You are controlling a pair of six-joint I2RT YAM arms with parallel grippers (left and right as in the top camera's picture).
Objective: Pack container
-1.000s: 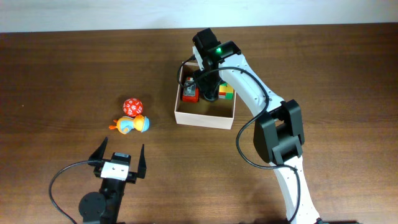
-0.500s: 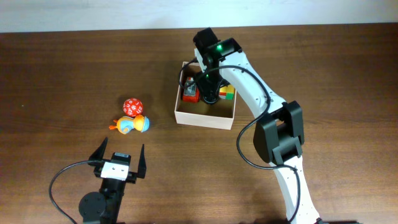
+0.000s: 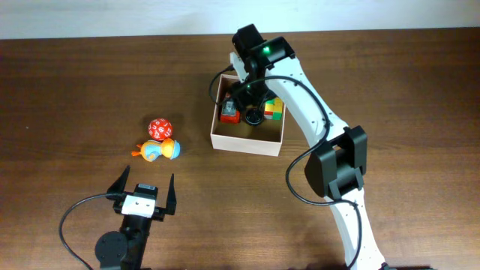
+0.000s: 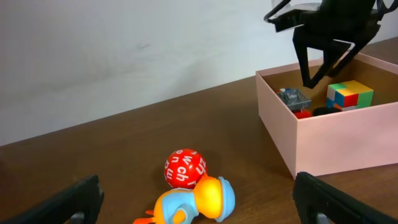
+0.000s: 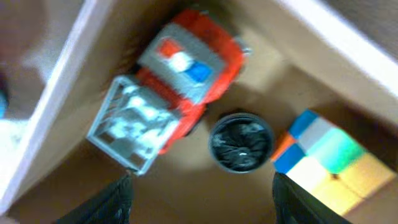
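Right gripper (image 5: pixel 205 202) has risen off the container (image 3: pixel 247 142) floor, jaws apart and empty, leaving a black disc (image 5: pixel 240 142) there.
Well left of the container, which sits on the wooden table (image 3: pixel 75 75), the left gripper (image 3: pixel 148 180) waits spread wide. Nearer its left wall lie a glossy red ball (image 3: pixel 159 127) with white print and a rounded orange-and-blue duck (image 3: pixel 157 151), both unpacked. Inside the thin white walls, on tan cardboard, sit a boxy red truck (image 5: pixel 174 93), the ribbed disc and a colour cube (image 5: pixel 323 162). Packing looks partway done; the next move calls for reaching left to a round toy that may roll.

left end effector (image 3: pixel 149 175) black | right arm (image 3: pixel 306 96) white, black joints
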